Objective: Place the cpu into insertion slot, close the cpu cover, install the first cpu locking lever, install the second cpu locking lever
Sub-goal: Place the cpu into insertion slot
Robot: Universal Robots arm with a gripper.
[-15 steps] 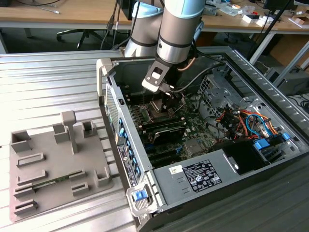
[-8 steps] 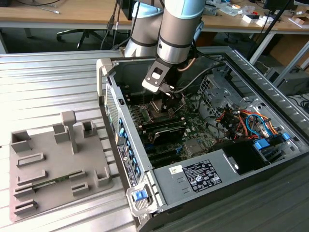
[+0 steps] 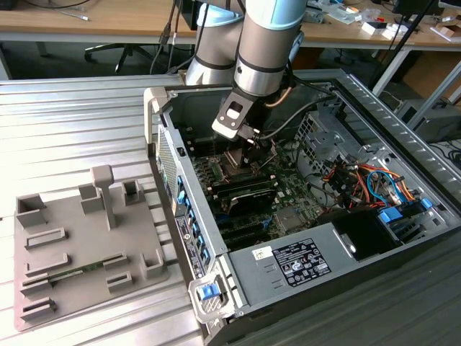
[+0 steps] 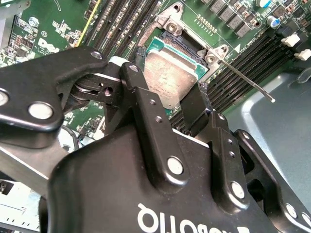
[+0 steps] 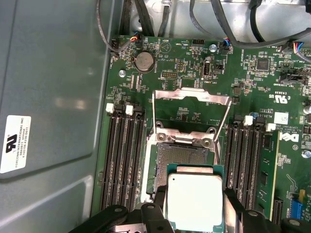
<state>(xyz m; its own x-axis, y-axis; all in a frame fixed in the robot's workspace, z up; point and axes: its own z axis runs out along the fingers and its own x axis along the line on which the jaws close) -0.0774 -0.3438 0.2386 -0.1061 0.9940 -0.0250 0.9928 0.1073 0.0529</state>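
The cpu (image 5: pixel 194 206), a flat square chip with a grey metal top on a green edge, is held between the black fingers (image 5: pixel 158 206) of my gripper (image 5: pixel 194 194), which is shut on it. It hangs just over one side of the open insertion slot (image 5: pixel 182 154), partly overlapping it. The cpu cover (image 5: pixel 192 95), a thin silver frame, stands swung open on the slot's far side. Two thin locking levers (image 5: pixel 221 122) are raised beside it. The second wrist view shows the cpu (image 4: pixel 171 77) tilted above the slot (image 4: pixel 181 44). In the exterior view my gripper (image 3: pixel 250 144) is down inside the computer case.
Black memory slots (image 5: pixel 124 155) flank the socket on both sides. Cables (image 3: pixel 360 176) and a power supply (image 3: pixel 302 263) fill the case at the exterior view's right. The case wall (image 3: pixel 169 155) stands near the arm. A grey fixture tray (image 3: pixel 79 245) lies outside on the exterior view's left.
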